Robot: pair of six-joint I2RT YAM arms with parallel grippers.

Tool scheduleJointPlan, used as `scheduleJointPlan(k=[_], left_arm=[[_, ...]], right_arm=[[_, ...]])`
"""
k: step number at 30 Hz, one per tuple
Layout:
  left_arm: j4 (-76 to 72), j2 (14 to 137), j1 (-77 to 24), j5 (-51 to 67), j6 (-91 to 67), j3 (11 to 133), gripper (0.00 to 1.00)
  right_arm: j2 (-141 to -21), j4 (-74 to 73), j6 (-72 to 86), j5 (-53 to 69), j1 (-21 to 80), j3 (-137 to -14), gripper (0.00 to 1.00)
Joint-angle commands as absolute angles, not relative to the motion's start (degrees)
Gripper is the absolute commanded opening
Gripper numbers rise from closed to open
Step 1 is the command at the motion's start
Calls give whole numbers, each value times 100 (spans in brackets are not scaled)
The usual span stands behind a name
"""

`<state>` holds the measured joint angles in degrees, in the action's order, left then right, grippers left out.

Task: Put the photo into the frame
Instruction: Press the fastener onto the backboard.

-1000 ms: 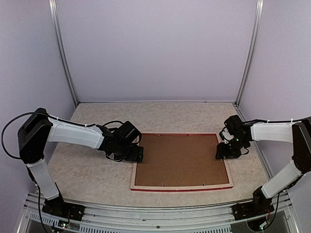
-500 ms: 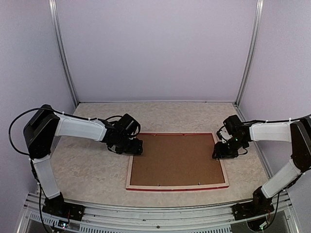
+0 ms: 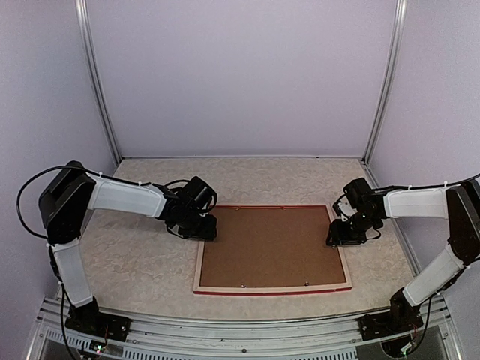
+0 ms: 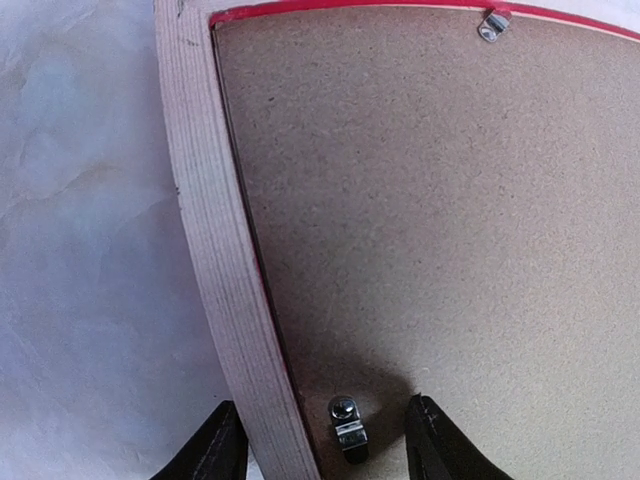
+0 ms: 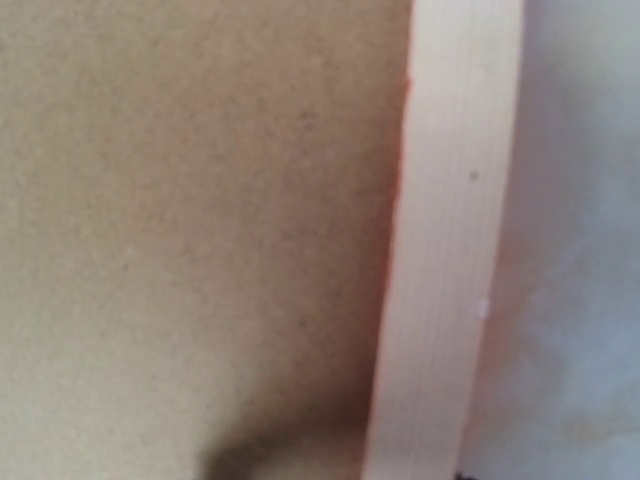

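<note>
The frame (image 3: 198,264) lies face down on the table, pale wood back up, red edge showing along its near side. A brown backing board (image 3: 266,244) fills it. The photo is not in view. My left gripper (image 3: 204,229) is at the frame's far left corner, open. In the left wrist view (image 4: 325,455) its fingers straddle the left rail (image 4: 215,250), with a metal clip (image 4: 347,428) between them. My right gripper (image 3: 335,236) sits low at the frame's right rail (image 5: 450,250). Its fingers barely show in the blurred right wrist view.
A second metal clip (image 4: 490,24) sits on the backing board's far edge, and two more show along the near edge (image 3: 244,284). The beige table (image 3: 127,262) is walled by lilac panels with metal posts (image 3: 97,82) at the back corners.
The frame with its backing board has slid left. Both grippers moved left with it, staying at its two side rails.
</note>
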<state>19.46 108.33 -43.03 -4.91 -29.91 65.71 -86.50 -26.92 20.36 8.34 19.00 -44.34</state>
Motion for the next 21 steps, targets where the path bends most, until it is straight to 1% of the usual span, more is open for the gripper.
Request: scheduleJointPlan(k=[1, 13, 21], left_arm=[[1993, 10746, -4213, -505, -2908, 6363, 51], [1834, 10479, -4122, -387, -2934, 6012, 35], [1679, 10359, -4097, -387, -3005, 5692, 30]], right_arm=[[-8726, -2571, 1957, 1016, 1986, -4482, 52], [-8706, -2632, 1931, 969, 1986, -4491, 51], [-8701, -2677, 1921, 949, 1984, -4504, 51]])
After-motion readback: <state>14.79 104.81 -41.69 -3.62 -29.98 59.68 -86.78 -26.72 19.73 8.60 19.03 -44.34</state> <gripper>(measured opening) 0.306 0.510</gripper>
